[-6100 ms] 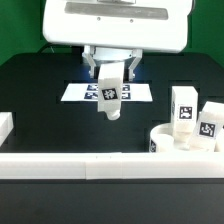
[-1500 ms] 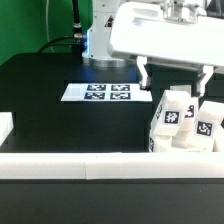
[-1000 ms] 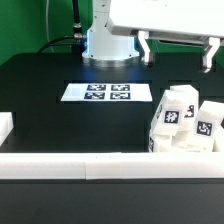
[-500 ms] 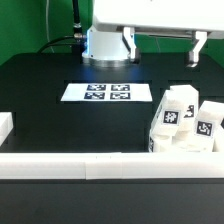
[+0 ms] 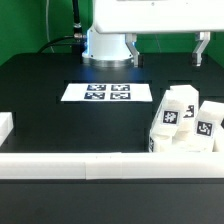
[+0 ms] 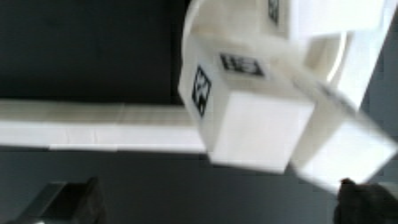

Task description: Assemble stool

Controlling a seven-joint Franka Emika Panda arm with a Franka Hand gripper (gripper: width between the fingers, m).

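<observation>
Exterior view: fingers (image 5: 165, 46) apart above legs (image 5: 187, 120).

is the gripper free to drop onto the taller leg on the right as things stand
Probably yes. The gripper hangs open and empty above the taller leg, with nothing between them. One catch: the second leg stands close beside it, so one of the fingers may have little room there.

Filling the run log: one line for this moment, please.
gripper: open, empty, raised | stool legs: clustered at exterior view's right | marker board: uncovered
</observation>
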